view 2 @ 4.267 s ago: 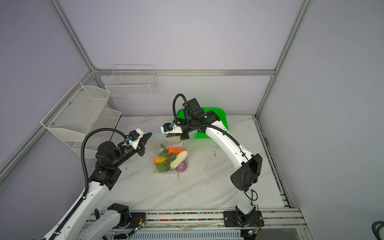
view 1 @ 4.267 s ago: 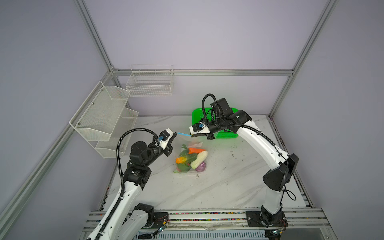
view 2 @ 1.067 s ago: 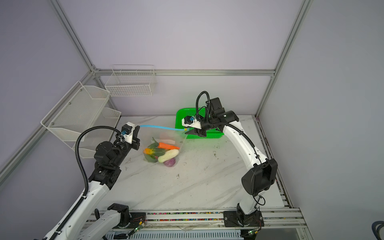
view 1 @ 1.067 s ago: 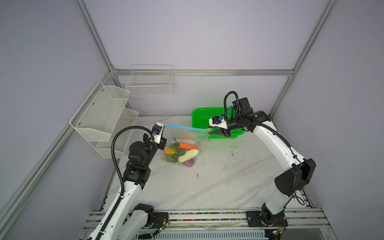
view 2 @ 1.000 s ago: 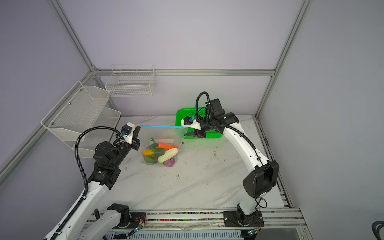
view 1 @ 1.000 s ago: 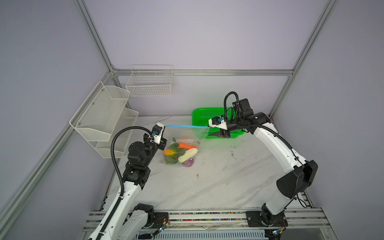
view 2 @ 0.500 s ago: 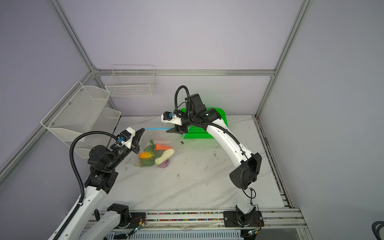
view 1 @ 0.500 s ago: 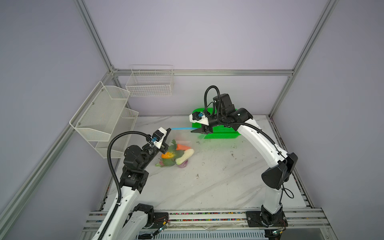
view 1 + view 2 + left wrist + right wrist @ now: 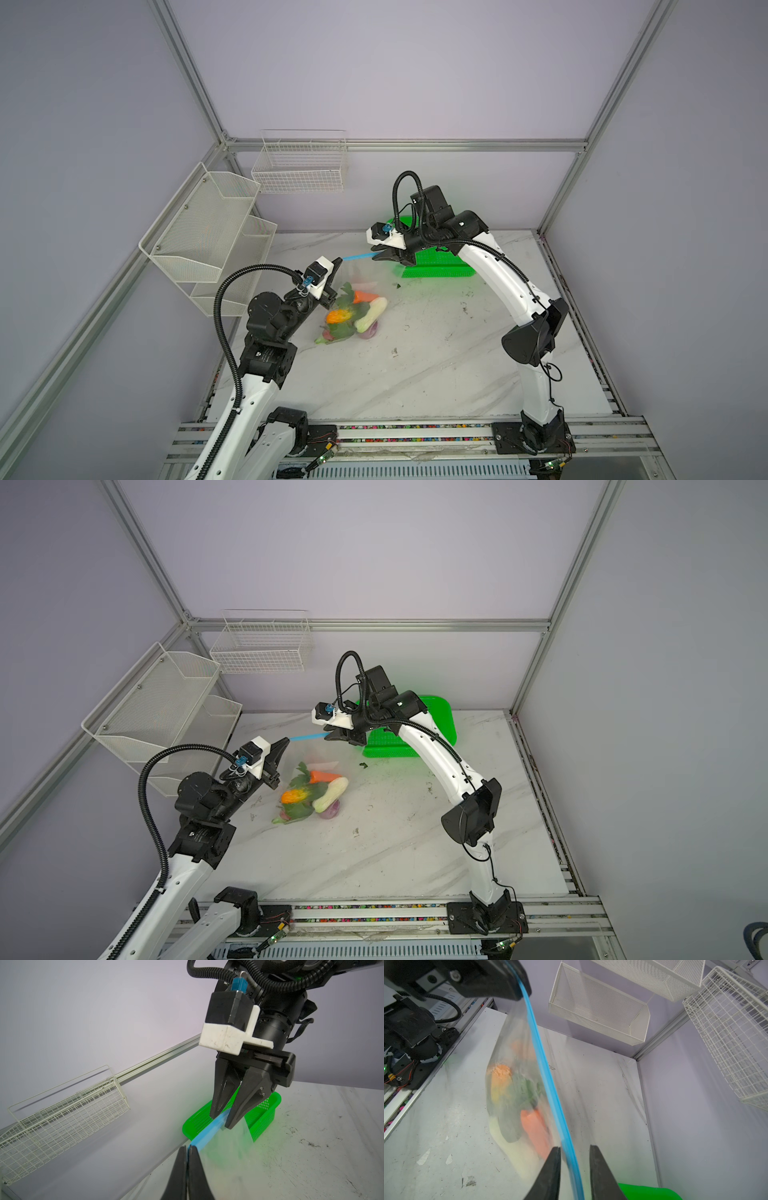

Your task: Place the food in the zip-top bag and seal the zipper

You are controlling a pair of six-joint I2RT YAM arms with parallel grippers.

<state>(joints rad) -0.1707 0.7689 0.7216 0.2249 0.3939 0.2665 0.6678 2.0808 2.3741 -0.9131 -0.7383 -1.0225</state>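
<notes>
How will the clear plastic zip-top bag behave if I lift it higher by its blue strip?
Probably floppy: the clear plastic zip-top bag hangs slack below the light blue zipper strip pinched in the left tool. Likely bottom-heavy, since the toy vegetables are piled at its low end. The thin strip might slip: only the tool's tips hold it.
</notes>
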